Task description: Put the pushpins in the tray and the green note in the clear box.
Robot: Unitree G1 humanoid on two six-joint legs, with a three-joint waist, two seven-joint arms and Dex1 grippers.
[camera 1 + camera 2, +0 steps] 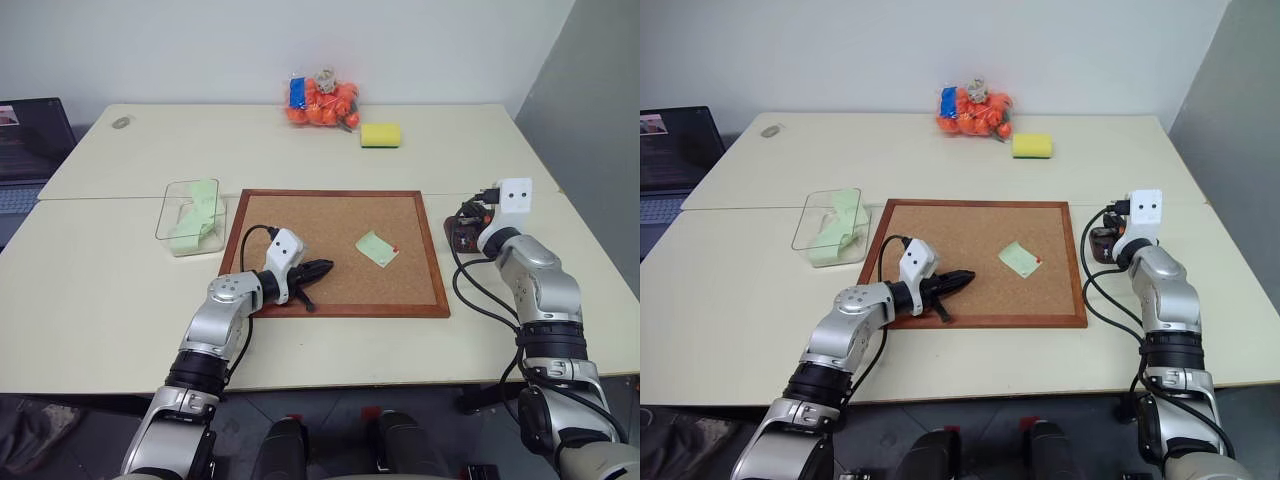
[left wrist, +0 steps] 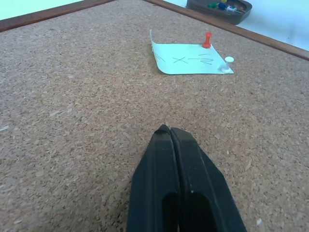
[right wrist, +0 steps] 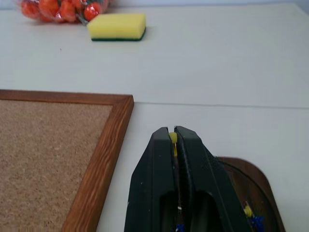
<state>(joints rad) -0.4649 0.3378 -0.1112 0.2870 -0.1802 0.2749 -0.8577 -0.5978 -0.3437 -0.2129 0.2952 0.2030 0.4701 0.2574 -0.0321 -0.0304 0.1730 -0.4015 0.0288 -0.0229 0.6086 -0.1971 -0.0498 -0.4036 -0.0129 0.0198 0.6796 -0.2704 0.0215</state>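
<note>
Holds left hand [image 1: 318,268] clenched and empty, low over the corkboard [image 1: 300,215], tips aimed at the green note [image 1: 376,248]. Looks like waiting there, close enough to take the note once nothing pins it down.

Pinches a yellow pin [image 3: 172,137] in right hand [image 3: 174,133], squeezed tight on it, just above the tray [image 3: 256,183]. Puts that hand over the tray most likely to drop the pin in. Finds the tray on the worktop [image 1: 120,290] just beside the board's right edge, with other coloured pins already in it.

Sticks the note flat to the right half of the board with a red pin [image 2: 207,39] and a white pin [image 2: 228,63], both near one edge. Lets the far corner curl up a little. Cannot lift the note while stuck like this, so probably needs those two pins out first.

Sets the clear box [image 1: 190,215] on the worktop just left of the board, with green paper already inside. Makes the box an easy reach for the left hand, being on that side.
</note>
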